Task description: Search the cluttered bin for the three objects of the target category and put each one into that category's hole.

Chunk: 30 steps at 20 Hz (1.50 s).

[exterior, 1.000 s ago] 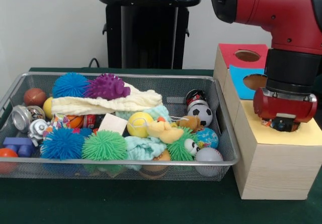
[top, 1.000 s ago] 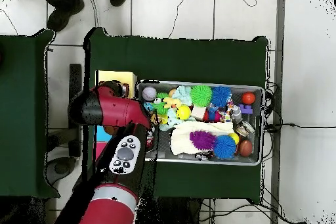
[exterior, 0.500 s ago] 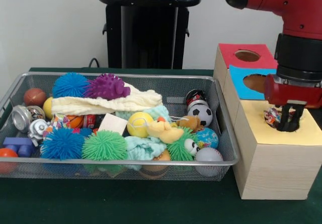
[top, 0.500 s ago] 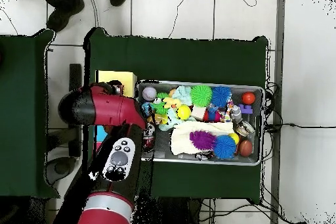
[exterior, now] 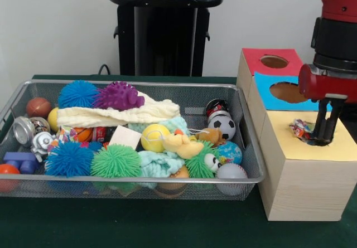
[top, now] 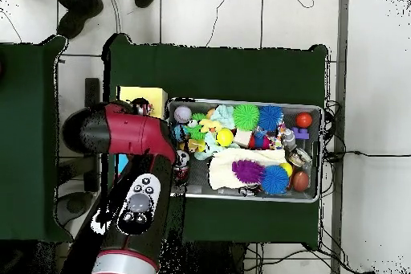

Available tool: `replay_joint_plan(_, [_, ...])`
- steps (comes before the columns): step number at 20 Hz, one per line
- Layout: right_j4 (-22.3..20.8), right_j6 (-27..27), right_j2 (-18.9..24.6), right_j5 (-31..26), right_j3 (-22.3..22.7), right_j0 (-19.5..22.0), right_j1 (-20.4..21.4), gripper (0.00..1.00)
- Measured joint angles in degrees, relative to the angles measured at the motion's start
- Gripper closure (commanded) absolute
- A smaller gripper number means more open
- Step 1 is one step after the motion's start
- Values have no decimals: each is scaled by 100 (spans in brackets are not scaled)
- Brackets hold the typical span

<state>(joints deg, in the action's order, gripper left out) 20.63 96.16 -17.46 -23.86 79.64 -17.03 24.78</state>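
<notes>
From the front, the red and black arm (exterior: 334, 30) comes down at the right edge, and its gripper (exterior: 323, 131) reaches to the hole in the yellow top (exterior: 312, 145) of the wooden box (exterior: 304, 186). The dark jaws stand close together, their tips at the hole's rim; whether they pinch anything I cannot tell. A small crinkled wrapper (exterior: 300, 129), silver with red and other colours, lies at the hole's left edge, just beside the jaws and possibly touching them. Behind the yellow section sit a blue top with a round hole (exterior: 289, 92) and a red top with a round hole (exterior: 274, 62). Left of the box, on the dark green bench (exterior: 167, 228), stands the wire bin (exterior: 245, 147), crowded with things: a blue spiky ball (exterior: 78, 93) and a purple spiky ball (exterior: 119, 96) at the back, a cream cloth (exterior: 114, 115) draped across the middle, a yellow ball (exterior: 154, 137), a small soccer ball (exterior: 225, 127), another blue spiky ball (exterior: 68, 159) and a green spiky ball (exterior: 116, 161) along the front wall, a silver can (exterior: 25, 130) and a brown ball (exterior: 38, 107) at the left end.

From overhead, the arm (top: 120, 134) covers most of the box; only the yellow top (top: 143, 96) shows beyond it. The gripper itself is hidden beneath the arm. The bin (top: 313, 194) lies beside it on the green bench (top: 225, 70).
</notes>
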Motion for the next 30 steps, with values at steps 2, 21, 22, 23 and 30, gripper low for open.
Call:
replay_joint_plan(2, [0,0,-52,1,0,-39,42,100])
replay_joint_plan(21, [-1,0,-692,-941,-43,-267,464,100])
replay_joint_plan(22, [-1,0,-719,-1010,-46,-269,463,100])
replay_joint_plan(23, [-1,0,-764,-1125,-48,-273,462,100])
replay_joint_plan(30, [-1,0,-874,-1287,-48,-279,411,100])
